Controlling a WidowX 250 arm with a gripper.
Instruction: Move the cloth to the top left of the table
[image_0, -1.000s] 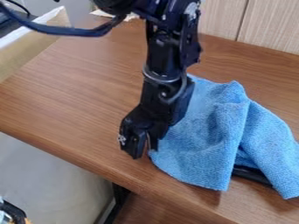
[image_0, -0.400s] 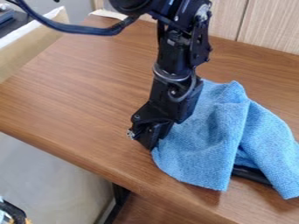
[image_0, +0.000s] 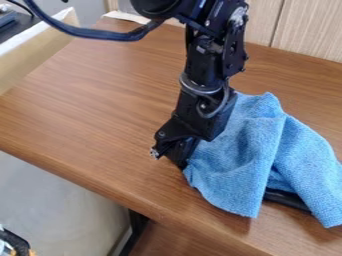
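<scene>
One blue cloth (image_0: 250, 160), rumpled, on the right-hand part of the desk (image_0: 93, 105), one corner hanging low toward the near edge. Its folds stand in loose ridges, the sort of slack that offers an easy grip.

One dark object (image_0: 287, 198), identity uncertain, partly beneath the cloth and showing under its near side; it probably props up some of the folds. It could drag along or be uncovered when the cloth goes.

One black hand (image_0: 180, 162), tilted, its two fingers drawn together at the cloth's left edge and, as it appears, clamped on a pinch of fabric. This edge lies nearest the open wood on the left, so the hold suits a pull that way, the bulk trailing behind. A small pinch may slip; a modest lift before travel seems wise.

One black arm (image_0: 207, 70), coming down from the top, with one dark cable (image_0: 93, 33) looping leftward. The goal, the desk's far left, lies well apart from the cloth; the task seems at its grasping step.
</scene>
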